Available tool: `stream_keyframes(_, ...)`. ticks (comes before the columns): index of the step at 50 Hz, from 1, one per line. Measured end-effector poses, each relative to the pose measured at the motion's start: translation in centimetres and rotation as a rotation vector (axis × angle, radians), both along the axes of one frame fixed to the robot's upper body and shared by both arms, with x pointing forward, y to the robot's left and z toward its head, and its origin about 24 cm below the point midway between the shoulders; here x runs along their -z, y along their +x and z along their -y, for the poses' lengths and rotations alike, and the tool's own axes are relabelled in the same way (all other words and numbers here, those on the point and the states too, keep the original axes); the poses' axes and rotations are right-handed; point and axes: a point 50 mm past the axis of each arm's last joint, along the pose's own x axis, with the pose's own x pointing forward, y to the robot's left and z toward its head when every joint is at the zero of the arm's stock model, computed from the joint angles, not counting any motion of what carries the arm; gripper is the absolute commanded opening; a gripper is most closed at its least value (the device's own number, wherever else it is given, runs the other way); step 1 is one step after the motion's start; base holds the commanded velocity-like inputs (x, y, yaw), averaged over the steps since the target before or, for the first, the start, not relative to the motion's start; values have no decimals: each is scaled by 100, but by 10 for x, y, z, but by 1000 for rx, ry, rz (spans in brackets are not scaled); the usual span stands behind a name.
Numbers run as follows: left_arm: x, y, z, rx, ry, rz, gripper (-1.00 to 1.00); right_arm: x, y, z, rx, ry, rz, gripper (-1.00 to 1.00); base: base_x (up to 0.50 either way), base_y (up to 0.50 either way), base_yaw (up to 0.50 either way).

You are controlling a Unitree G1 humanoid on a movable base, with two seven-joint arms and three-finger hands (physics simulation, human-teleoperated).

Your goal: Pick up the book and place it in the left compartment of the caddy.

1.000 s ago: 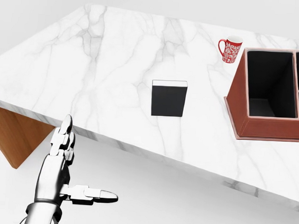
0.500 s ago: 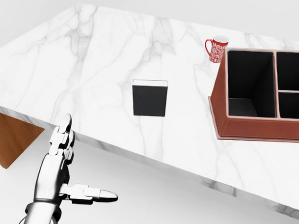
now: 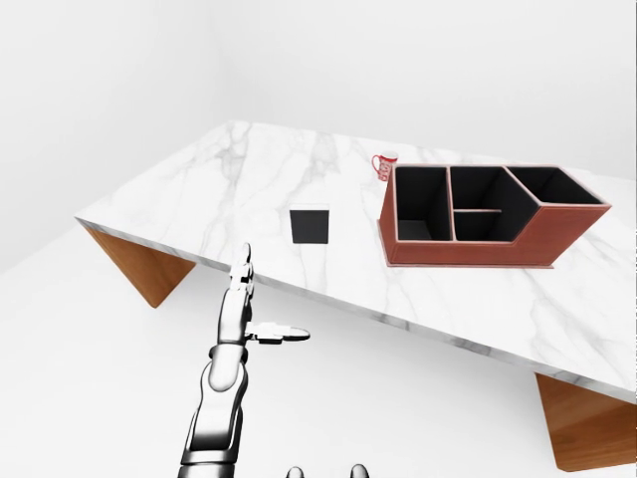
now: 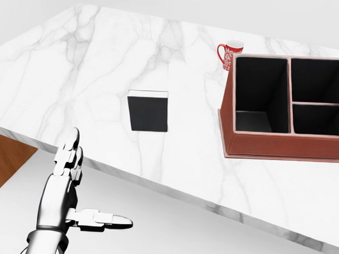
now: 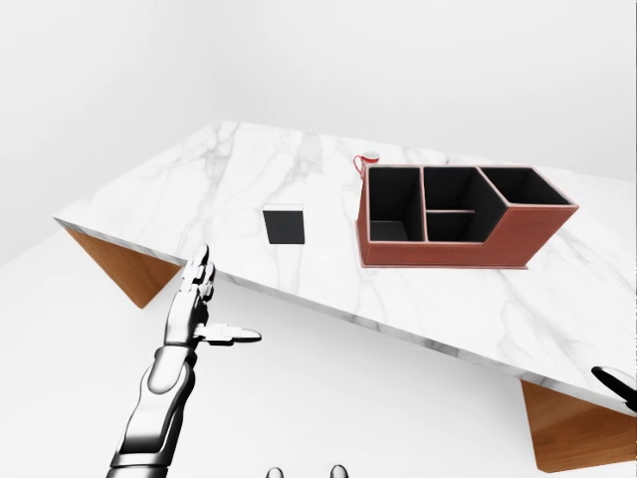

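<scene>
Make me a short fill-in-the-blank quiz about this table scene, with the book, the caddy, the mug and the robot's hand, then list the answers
1. The black book lies on the marble table to the ____ of the caddy in the head view.
2. The mug beside the caddy is ____ and white.
3. The left hand has its fingers ____ and holds nothing.
4. The caddy's left compartment is ____.

Answers: left; red; open; empty
</scene>
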Motion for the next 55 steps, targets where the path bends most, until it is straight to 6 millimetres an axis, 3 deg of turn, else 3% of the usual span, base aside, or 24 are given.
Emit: stream_keyframes(55,-6,-1,0,5,-12,51,100,1,1,0,2,4,-4,100,7,-18,0)
